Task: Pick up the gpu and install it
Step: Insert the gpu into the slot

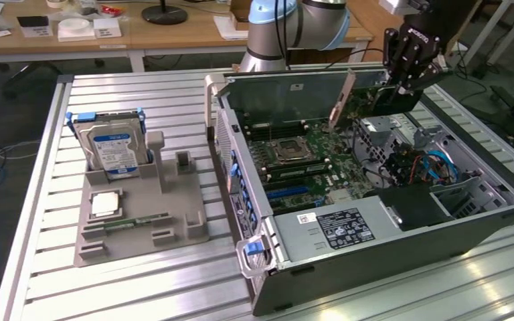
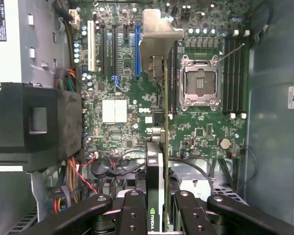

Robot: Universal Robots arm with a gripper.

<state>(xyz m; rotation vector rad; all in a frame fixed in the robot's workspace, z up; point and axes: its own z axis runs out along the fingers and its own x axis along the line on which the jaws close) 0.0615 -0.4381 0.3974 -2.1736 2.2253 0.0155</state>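
The gpu (image 1: pixel 375 100) is a thin black card with a pale metal bracket (image 2: pixel 159 29) at one end. It hangs on edge above the motherboard (image 1: pixel 315 170) inside the open computer case (image 1: pixel 347 281). My gripper (image 1: pixel 401 85) is shut on the card's upper edge. In the wrist view the gpu (image 2: pixel 157 147) appears edge-on between the black fingers (image 2: pixel 132 210), with my gripper (image 2: pixel 157 208) clamped around it. The card hangs over the board between the blue expansion slot (image 2: pixel 136 51) and the CPU socket (image 2: pixel 201 81), clear of the board.
A grey parts holder (image 1: pixel 181 231) on the slatted table carries a silver hard drive (image 1: pixel 114 150), a CPU chip (image 1: pixel 105 204) and a green memory stick (image 1: pixel 136 221). Inside the case are a power supply (image 1: pixel 337 227), a drive cage (image 1: pixel 417 204) and cables (image 1: pixel 427 164). Desks stand behind.
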